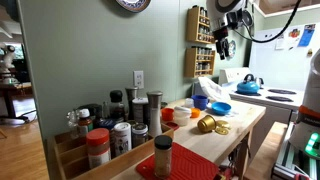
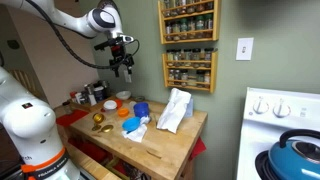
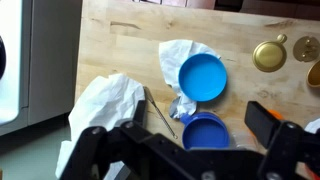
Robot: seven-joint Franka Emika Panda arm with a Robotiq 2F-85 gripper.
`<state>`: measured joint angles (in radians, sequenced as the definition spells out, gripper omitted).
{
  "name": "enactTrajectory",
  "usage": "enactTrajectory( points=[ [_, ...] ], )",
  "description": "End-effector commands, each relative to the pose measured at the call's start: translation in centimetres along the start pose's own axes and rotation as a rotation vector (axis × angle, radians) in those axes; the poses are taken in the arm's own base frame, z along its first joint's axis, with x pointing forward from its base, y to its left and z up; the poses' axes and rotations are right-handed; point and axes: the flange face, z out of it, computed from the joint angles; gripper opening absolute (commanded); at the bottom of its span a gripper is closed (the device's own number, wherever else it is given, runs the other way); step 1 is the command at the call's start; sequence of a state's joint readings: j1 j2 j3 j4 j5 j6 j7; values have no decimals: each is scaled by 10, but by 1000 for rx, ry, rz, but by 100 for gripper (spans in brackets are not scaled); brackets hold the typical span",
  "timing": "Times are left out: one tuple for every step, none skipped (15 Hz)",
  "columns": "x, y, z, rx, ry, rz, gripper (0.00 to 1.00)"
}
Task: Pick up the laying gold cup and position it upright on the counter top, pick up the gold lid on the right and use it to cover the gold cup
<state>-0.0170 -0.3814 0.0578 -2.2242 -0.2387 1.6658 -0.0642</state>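
The gold cup [image 1: 205, 124] lies on the light-wood counter top [image 1: 240, 125], and it also shows in an exterior view [image 2: 99, 118] and at the top right of the wrist view [image 3: 269, 55]. The gold lid [image 1: 221, 129] lies flat just beside it [image 2: 104, 128] [image 3: 306, 49]. My gripper [image 1: 222, 45] hangs high above the counter [image 2: 123, 68], well clear of both. In the wrist view its fingers [image 3: 180, 135] are spread wide and empty, over two blue bowls and to the side of the cup.
Two blue bowls [image 3: 203, 75] [image 3: 205, 132], crumpled white cloths [image 3: 108, 98] and a thin metal rod [image 3: 157, 110] lie mid-counter. An orange cup [image 2: 122, 113] stands near the gold cup. Spice jars [image 1: 115, 130] and a red mat [image 1: 195, 165] fill one end. A stove with a blue kettle [image 2: 295, 155] adjoins.
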Motion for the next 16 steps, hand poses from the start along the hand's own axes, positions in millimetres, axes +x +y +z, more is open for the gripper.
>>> enactTrajectory(
  points=[
    [0, 0, -1, 0, -1, 0, 100],
    [0, 0, -1, 0, -1, 0, 100],
    [0, 0, -1, 0, -1, 0, 100],
    [0, 0, -1, 0, -1, 0, 100],
    [0, 0, -1, 0, -1, 0, 100],
    [0, 0, -1, 0, -1, 0, 100],
    [0, 0, -1, 0, -1, 0, 100],
    [0, 0, -1, 0, -1, 0, 100],
    [0, 0, -1, 0, -1, 0, 100],
    [0, 0, -1, 0, -1, 0, 100],
    [0, 0, -1, 0, -1, 0, 100],
    [0, 0, -1, 0, -1, 0, 100],
    [0, 0, -1, 0, -1, 0, 100],
    [0, 0, -1, 0, -1, 0, 100],
    [0, 0, -1, 0, -1, 0, 100],
    [-1, -8, 3, 19, 1, -3, 100]
  ],
)
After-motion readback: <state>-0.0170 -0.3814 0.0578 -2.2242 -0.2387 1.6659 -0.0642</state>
